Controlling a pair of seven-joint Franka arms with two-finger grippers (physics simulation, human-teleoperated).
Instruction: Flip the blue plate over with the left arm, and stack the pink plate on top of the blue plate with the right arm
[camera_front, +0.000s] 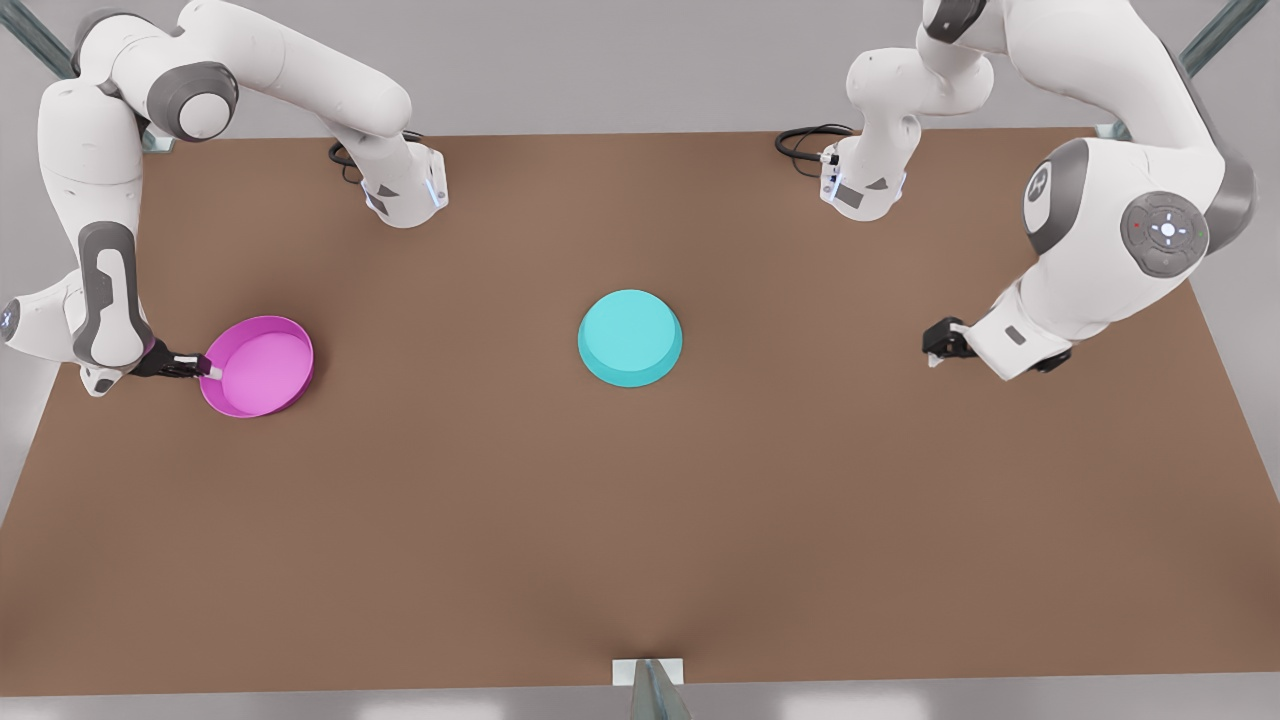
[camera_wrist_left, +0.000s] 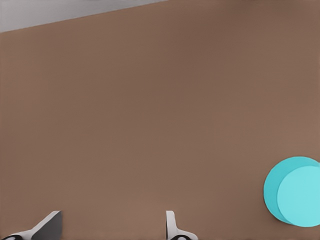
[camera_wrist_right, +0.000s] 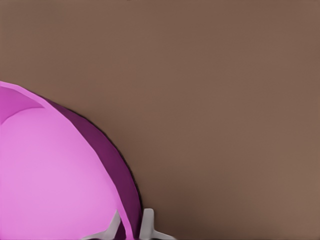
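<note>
On the front view's left, the right gripper (camera_front: 208, 368) is clamped on the rim of the pink plate (camera_front: 262, 366), one finger inside the wall and one outside, as the right wrist view confirms (camera_wrist_right: 131, 226). The plate sits open side up and looks slightly tilted. At the middle of the worktop (camera_front: 640, 520) lies the blue plate (camera_front: 630, 337), already base up, well apart from both arms. On the front view's right, the left gripper (camera_front: 938, 347) waits with its fingers apart and nothing between them (camera_wrist_left: 112, 227). To stack well, I judge the pink plate should be carried level, centred over the blue base, lowered until it rests, then released.
</note>
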